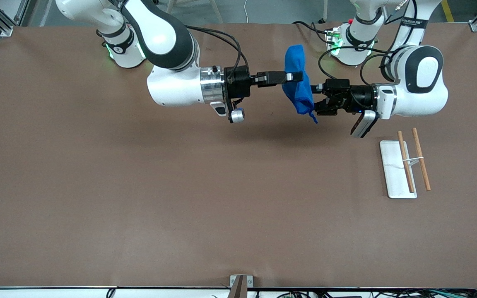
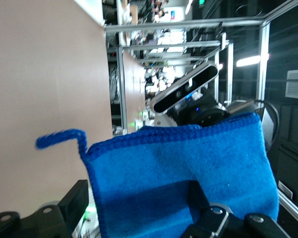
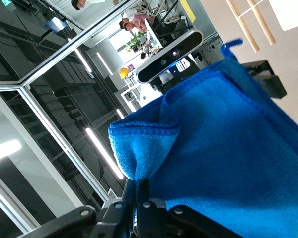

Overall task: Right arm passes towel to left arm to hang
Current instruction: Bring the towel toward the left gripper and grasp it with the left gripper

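Front view: the towel (image 1: 299, 80) hangs in the air over the table's middle, toward the robots' edge, pinched by the right gripper (image 1: 295, 77). The left gripper (image 1: 318, 100) sits at its lower part.

Left wrist view: wide fingers (image 2: 73, 202) straddle the cloth; close fully first.

Right wrist view: jaws clamped; release afterwards.

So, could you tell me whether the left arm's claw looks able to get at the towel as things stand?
Probably yes: the left claw is open right at the towel, which the right claw holds up in the air; nothing stands between them.
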Robot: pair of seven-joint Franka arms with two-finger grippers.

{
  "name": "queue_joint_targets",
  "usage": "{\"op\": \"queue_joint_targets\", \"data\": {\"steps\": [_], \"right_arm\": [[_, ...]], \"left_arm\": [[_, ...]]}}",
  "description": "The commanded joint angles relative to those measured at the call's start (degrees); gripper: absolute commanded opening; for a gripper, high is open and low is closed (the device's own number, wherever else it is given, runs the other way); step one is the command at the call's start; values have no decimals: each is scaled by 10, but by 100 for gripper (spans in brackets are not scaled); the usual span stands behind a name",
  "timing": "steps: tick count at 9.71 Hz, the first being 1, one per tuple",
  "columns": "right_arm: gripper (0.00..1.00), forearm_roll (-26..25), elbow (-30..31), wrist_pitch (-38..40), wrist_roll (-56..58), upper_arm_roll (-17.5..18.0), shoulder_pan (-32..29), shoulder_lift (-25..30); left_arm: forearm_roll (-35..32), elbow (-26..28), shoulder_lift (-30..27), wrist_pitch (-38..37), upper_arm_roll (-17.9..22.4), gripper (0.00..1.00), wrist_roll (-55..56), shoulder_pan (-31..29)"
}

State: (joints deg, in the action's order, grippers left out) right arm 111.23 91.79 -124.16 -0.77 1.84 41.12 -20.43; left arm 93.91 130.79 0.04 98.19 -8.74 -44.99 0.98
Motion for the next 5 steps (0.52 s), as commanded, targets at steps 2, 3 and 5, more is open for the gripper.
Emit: {"op": "queue_joint_targets", "data": {"steps": [2,3,5], "right_arm": [[1,14,-10,-7,-7,-3,15,-2],[1,14,-10,-7,-7,-3,16,-2],[1,14,-10,-8,-7,-3,19,-5]], "left_arm": [[47,41,-6,37,-24,87,-54,-2],[64,50,-6,37,-25,87,-75,-1],[80,62,-6,37,-37,87,-89,-2]]}}
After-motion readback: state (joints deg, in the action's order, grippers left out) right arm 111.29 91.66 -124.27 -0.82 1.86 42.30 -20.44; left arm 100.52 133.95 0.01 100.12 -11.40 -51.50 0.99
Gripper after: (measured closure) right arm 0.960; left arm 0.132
